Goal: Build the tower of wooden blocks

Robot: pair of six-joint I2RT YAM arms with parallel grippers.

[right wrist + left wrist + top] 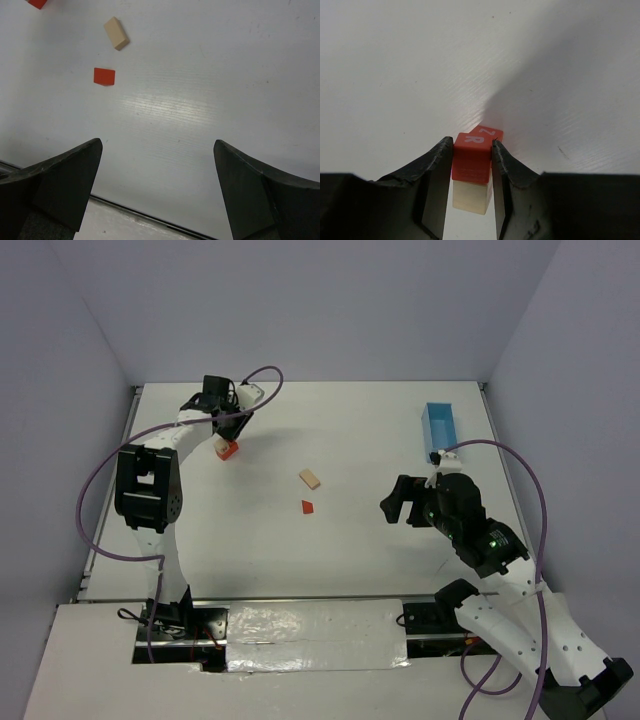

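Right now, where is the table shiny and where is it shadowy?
Right wrist view: a bright shiny patch lies on the table ahead of the open right pincer. Left wrist view: a grey shadow fans up and right from the red block that the left pincer grips. Top view: the table looks evenly lit.

Red-orange cube (471, 162), lettered R, is clamped between the fingers of the left claw (471, 146) and appears seated on a plain tan cube (470, 196). A second red-orange block (489, 133), lettered Z, sits just beyond it. Ahead-left of the right claw (157, 145), well clear, tan slab (116, 33) and red wedge (104, 76) lie flat and apart.
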